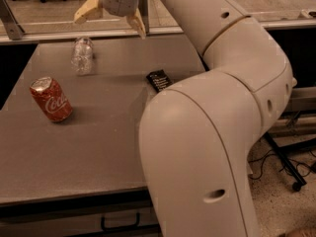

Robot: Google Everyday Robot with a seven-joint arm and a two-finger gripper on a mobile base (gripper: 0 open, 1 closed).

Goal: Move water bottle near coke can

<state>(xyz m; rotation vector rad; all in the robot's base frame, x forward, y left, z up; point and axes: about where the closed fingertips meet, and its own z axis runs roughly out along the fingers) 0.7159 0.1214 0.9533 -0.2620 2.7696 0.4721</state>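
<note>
On the grey worktop (94, 147) sit a red coke can (51, 99) at the left, a water bottle (82, 57) at the upper left and a black packet (159, 80) in the middle. The end effector (113, 18) hangs at the top, fingers apart

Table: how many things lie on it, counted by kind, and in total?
bottle: 1
can: 1
packet: 1
Total: 3
The tool hangs open above the far edge of the table, up and right of the bottle, holding nothing.
</note>
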